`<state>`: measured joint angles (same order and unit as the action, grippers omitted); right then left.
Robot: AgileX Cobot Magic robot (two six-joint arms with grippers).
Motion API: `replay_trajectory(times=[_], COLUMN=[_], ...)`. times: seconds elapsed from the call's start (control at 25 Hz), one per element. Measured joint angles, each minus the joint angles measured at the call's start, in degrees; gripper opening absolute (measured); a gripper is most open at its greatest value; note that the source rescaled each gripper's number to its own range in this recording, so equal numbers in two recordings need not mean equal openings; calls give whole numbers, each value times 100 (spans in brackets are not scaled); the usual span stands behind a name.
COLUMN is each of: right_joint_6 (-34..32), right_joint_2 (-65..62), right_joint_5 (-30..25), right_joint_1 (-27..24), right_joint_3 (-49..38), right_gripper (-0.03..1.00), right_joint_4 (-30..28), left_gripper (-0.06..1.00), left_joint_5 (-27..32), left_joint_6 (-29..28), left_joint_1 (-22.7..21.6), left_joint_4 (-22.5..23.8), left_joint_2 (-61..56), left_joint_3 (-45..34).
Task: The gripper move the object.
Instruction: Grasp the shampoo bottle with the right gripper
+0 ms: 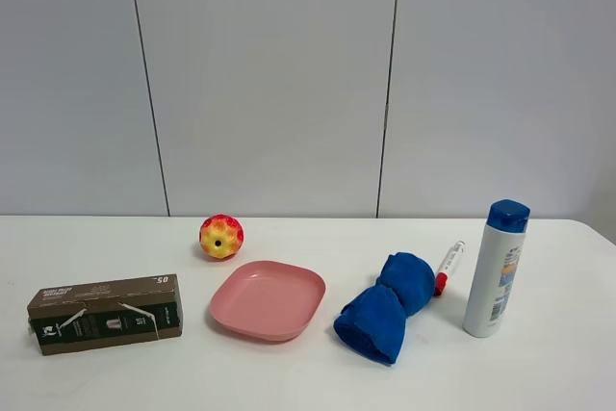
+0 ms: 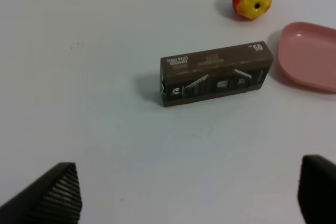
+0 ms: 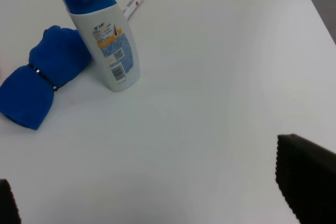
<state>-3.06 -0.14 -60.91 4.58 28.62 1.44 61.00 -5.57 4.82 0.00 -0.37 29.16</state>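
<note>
The tall white shampoo bottle with a blue cap stands upright at the right of the table. It also shows in the right wrist view. My right gripper is open and empty, well short of the bottle, with only its black fingertips showing. My left gripper is open and empty above the table's left side, with its black fingertips showing. Neither gripper shows in the exterior high view.
A small red-capped white marker lies just left of the bottle. A blue cloth bundle, a pink plate, a red-yellow ball and a brown box stand to the left.
</note>
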Motion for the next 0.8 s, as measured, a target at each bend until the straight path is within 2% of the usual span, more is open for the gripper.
replay_trajectory(times=[0.8], right_joint_6=[0], right_joint_2=[0], right_joint_5=[0], right_joint_1=[0], right_joint_3=[0], right_gripper=[100], right_joint_4=[0], left_gripper=[100], left_joint_5=[0], left_joint_6=[0], left_joint_1=[0], left_joint_4=[0], left_joint_2=[0], left_joint_3=[0])
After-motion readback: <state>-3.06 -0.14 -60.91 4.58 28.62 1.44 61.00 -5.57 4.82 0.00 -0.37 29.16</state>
